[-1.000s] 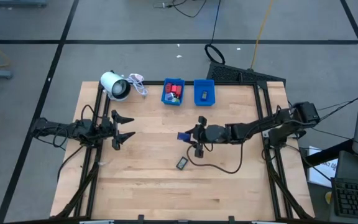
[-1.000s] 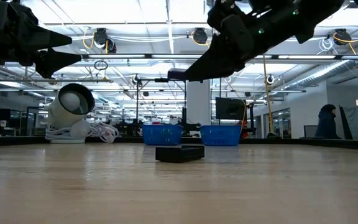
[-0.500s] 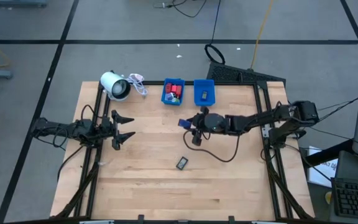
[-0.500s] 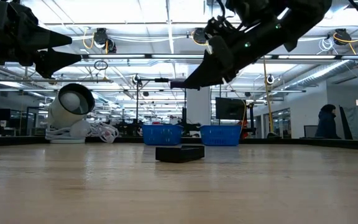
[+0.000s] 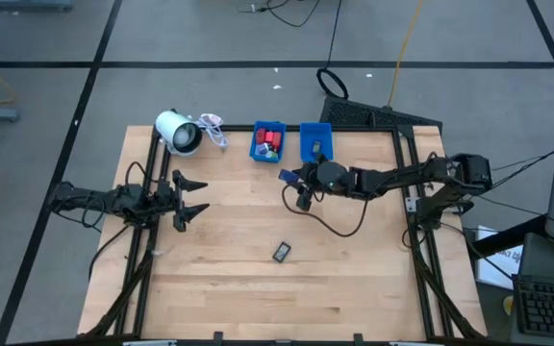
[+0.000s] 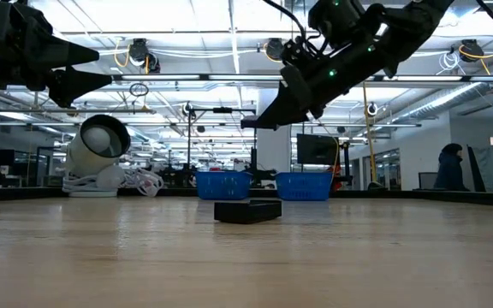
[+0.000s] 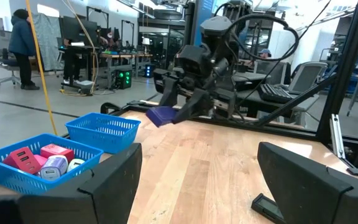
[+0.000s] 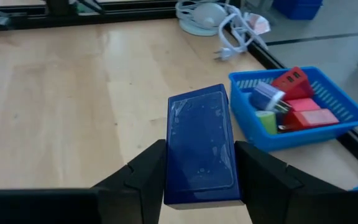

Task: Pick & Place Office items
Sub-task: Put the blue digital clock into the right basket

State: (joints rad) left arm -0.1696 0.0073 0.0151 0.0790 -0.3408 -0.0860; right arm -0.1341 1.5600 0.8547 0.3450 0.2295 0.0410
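My right gripper (image 5: 290, 178) hangs above the table just in front of the two blue bins, shut on a flat dark-blue block (image 8: 201, 149), one of the office items. The left bin (image 5: 268, 141) holds red, green and other small items; the right bin (image 5: 316, 142) holds a dark piece. A small dark item (image 5: 283, 252) lies flat on the table nearer the front edge. My left gripper (image 5: 203, 195) waits open at the table's left side, raised and touching nothing. My right gripper pinches the blue block between its two fingers by its two long sides (image 8: 171, 177), toward the block's rear end. The fingers come from the table's right, slanting slightly down, and lie along the block. The block sticks out ahead of the fingertips, lifted clear of the table.
A white cylindrical lamp (image 5: 178, 132) with a white cord (image 5: 213, 128) lies at the far left corner. A black cable (image 5: 339, 226) trails from the right arm over the table. Bare wood spreads across the middle and front.
My right gripper has swung toward the table's far edge, nearer the blue bins, carrying the blue block clear of the table; it has stayed shut on it. The dark item on the table has not moved.
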